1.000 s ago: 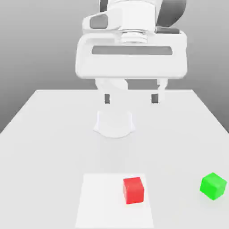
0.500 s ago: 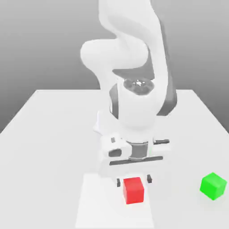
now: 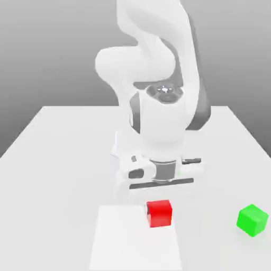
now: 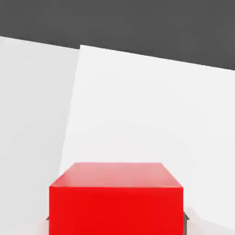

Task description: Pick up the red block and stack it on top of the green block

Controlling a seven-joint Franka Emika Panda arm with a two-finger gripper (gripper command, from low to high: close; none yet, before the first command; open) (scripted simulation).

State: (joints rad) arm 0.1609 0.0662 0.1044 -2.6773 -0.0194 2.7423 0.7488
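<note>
Red block [image 3: 159, 213] in the tool [image 3: 159, 204]

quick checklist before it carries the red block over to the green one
1. Red block between the fingers: ok; in the hand view it sits centred, with dark finger pads at both its lower sides.
2. Block off the table: ok; in the exterior view it sits tight under the gripper.
3. Grip firm enough to carry: cannot tell.
4. Green block free and upright: ok; it stands alone toward the exterior view's right.
5. Path to the green block: ok; nothing lies on the table between the two blocks.
6. Height enough to pass over the green block: cannot tell.
</note>
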